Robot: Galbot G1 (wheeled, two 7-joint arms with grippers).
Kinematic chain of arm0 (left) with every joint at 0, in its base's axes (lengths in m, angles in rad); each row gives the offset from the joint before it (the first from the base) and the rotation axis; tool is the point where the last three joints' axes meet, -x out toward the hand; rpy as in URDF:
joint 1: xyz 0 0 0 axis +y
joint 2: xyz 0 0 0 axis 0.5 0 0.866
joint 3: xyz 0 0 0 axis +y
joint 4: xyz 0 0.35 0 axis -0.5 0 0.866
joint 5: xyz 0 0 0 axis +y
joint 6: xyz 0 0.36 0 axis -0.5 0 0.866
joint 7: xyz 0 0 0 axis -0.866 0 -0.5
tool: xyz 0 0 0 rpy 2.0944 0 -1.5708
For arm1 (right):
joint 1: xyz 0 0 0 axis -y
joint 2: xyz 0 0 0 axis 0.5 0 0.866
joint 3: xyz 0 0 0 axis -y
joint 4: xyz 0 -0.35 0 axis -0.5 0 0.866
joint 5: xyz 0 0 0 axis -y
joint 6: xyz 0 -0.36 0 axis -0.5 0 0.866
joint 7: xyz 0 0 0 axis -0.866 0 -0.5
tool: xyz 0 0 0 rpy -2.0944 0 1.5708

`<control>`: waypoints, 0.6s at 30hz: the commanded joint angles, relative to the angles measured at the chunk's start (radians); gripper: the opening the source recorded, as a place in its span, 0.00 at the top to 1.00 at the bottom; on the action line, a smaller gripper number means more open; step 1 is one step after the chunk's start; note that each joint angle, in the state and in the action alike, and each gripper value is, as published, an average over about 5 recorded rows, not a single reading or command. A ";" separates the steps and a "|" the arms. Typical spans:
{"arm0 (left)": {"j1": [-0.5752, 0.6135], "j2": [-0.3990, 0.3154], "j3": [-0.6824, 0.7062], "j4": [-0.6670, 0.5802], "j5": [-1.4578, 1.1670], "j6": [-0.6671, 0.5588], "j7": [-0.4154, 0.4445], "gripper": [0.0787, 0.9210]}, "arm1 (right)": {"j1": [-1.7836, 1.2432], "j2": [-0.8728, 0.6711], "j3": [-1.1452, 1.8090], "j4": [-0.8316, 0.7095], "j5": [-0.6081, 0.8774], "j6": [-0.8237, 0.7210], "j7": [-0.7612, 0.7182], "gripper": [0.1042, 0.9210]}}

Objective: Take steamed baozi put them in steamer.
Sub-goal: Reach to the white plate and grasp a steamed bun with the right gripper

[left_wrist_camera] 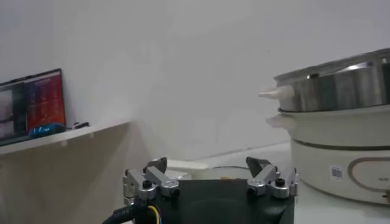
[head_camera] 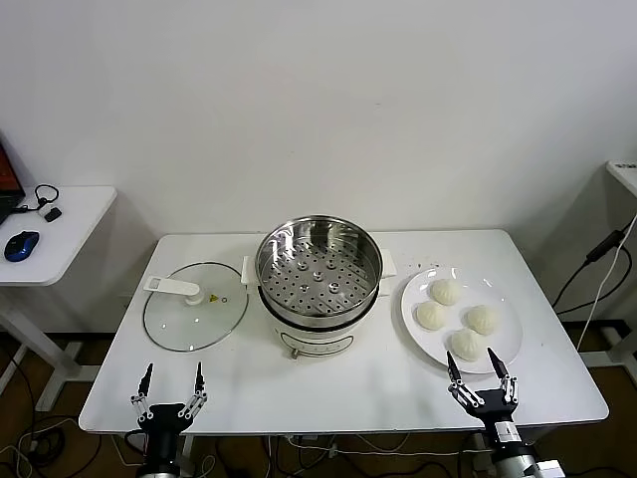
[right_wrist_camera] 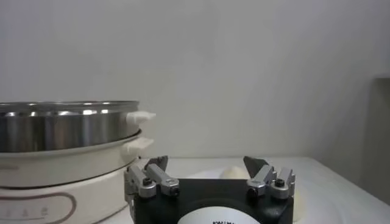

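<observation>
Four off-white pleated steamed baozi (head_camera: pixel 457 318) on plate | soft, light; cradle sides gently | right tool (head_camera: pixel 481 374) spread wide, empty | left tool (head_camera: pixel 171 386) idle, spread wide, empty | shiny steel steamer (head_camera: pixel 318 269) waits

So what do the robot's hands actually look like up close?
Both are alike: the left gripper and right gripper each have two slim black fingers on silver metal links with dark screws, set on a black block. Wires, one yellow, show by the left; the right carries a white label.

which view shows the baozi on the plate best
The head view: all four steamed baozi sit in plain sight on the white plate, right of the steamer. The right wrist view shows only parts of two buns behind the gripper; the left wrist view shows none.
</observation>
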 commanded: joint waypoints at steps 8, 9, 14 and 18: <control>-0.006 -0.049 0.006 0.011 0.007 -0.009 -0.003 0.12 | 0.327 -0.214 0.047 -0.119 0.084 -0.354 0.041 0.12; -0.006 -0.049 0.006 0.011 0.007 -0.009 -0.003 0.12 | 0.358 -0.237 0.036 -0.132 0.091 -0.383 0.043 0.12; -0.006 -0.049 0.006 0.015 0.006 -0.012 -0.003 0.12 | 0.494 -0.341 -0.025 -0.165 0.089 -0.519 0.051 0.12; -0.006 -0.049 0.012 0.016 0.009 -0.016 -0.003 0.12 | 0.570 -0.438 -0.086 -0.168 0.067 -0.636 0.005 0.12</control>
